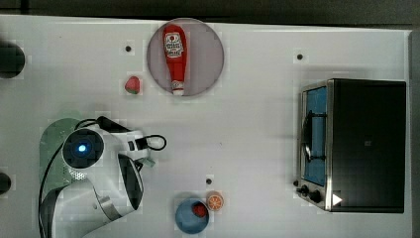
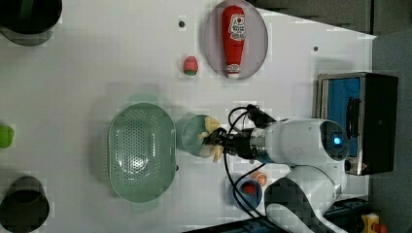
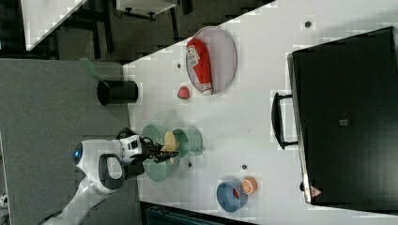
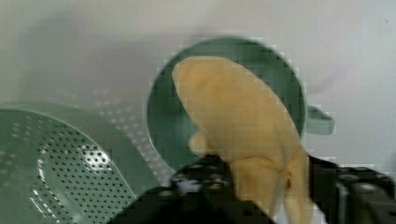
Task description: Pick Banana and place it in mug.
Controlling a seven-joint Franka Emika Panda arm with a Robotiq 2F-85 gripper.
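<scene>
In the top view the arm's white body covers the work, with a sliver of the green strainer (image 1: 52,144) showing at the top view's left on the white counter (image 1: 247,129), so this view is little help for aiming. The left view shows the end effector (image 2: 214,141) pinching the banana (image 2: 214,138) over the open mouth of the mug (image 2: 192,135), which stands just beside the strainer, on the left view's right of it; here the fruit seems to cross the mug's rim on the arm's side, so my judgement is that it should be carried a little further over the centre before release. The right view gives height: the banana hangs above the mug, apparently not yet inside, and the mug's stubby handle points away from the strainer, toward the right view's right. The wrist view adds what the others lack: the fruit's free end lies across the mug's dark interior, with the strainer's holes close alongside. The step will go best, I judge, if the arm lowers until the tip is below the rim, then lets go gently, keeping clear of the strainer wall.
</scene>
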